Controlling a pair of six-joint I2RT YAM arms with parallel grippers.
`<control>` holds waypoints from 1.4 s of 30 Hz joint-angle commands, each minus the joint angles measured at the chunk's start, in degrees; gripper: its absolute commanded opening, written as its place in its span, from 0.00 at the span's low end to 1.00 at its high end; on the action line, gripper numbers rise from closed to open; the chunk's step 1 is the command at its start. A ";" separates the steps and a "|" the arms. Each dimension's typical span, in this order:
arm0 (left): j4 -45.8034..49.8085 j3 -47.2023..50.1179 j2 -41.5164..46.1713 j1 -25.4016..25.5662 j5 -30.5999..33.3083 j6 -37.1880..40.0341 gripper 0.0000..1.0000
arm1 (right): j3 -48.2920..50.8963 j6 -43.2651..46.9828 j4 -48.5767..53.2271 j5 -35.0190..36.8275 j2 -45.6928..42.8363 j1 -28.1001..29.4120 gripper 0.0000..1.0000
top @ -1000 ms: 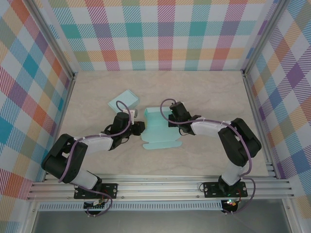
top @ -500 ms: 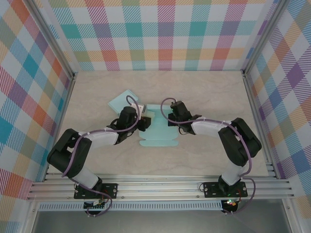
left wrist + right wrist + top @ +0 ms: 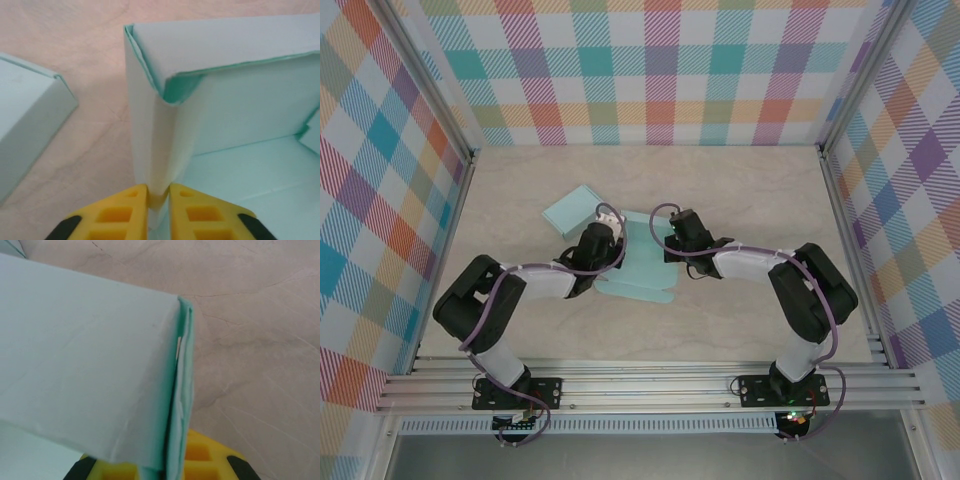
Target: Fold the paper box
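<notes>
The pale teal paper box (image 3: 645, 268) sits half-folded in the middle of the bench (image 3: 750, 200). Left fingers (image 3: 120, 212) pinch its upright left wall corner, almost fully closed on the paper. Right fingers (image 3: 202, 456) clamp the opposite wall tight. 1 closed teal box (image 3: 572, 208) lies just beside, rear-left

The paper box (image 3: 640, 268) is a pale mint card blank, only partly folded. It lies just to the right of the closed mint box (image 3: 573, 208) and a little nearer the arms, close to it but not touching. Its floor panel and near flap lie flat. The wall facing the closed box (image 3: 150, 125) stands upright and doubled over, with a deeper green inside showing at the top corner. The wall on the side away from the closed box (image 3: 85, 365) is also raised, and its edge is double-layered.
</notes>
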State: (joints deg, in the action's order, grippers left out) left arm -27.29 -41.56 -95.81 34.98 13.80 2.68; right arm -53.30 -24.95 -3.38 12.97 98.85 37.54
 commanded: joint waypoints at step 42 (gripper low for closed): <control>14.06 8.03 21.28 0.00 20.75 -30.32 0.20 | -5.74 -18.23 3.41 -1.46 3.64 12.80 0.00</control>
State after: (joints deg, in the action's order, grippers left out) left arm -9.82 -34.89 -77.28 36.03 35.64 -31.59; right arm -58.00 -42.48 -2.55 12.71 101.58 49.60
